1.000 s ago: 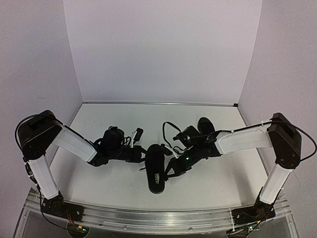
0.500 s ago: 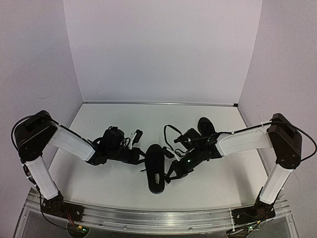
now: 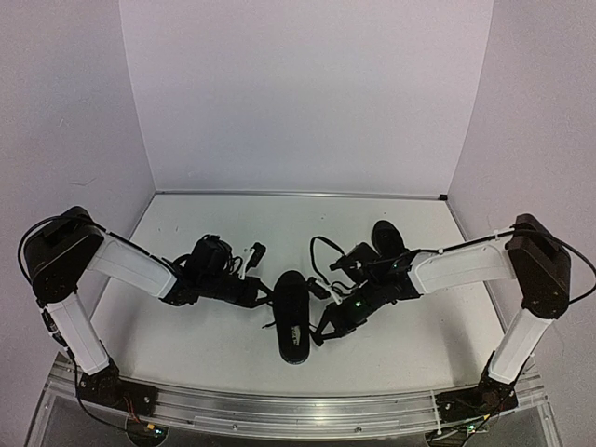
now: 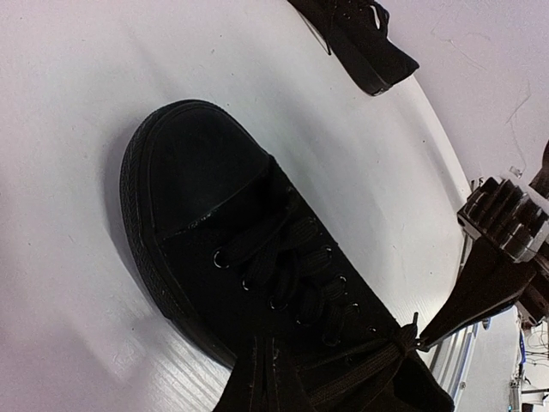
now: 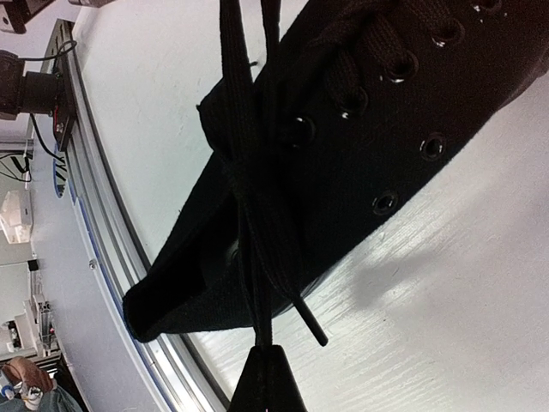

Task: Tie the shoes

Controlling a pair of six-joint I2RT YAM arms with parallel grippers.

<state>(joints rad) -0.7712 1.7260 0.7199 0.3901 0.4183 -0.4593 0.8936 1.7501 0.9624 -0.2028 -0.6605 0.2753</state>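
Observation:
One black shoe [image 3: 291,317] lies at the table's middle, toe toward the back, and fills the left wrist view [image 4: 223,232]. My left gripper [image 3: 264,296] is at its left side, shut on a lace [image 4: 369,373] that runs to a knot [image 4: 410,336] over the tongue. At the shoe's right side my right gripper [image 3: 325,326] is shut on the other lace [image 5: 249,197], drawn taut from the same knot to the fingertips [image 5: 270,365]; a loose lace end [image 5: 310,329] sticks out beside them. The second shoe [image 3: 386,236] lies behind the right arm, also in the left wrist view [image 4: 360,39].
White walls close the table at the back and both sides. A metal rail [image 3: 298,410] runs along the near edge, close behind the shoe's heel [image 5: 163,309]. A loop of black cable [image 3: 317,247] stands above the right wrist.
The left arm has drawn slightly to the left and the right gripper slightly toward the near edge. Both stay shut on the laces; the shoe has barely shifted.

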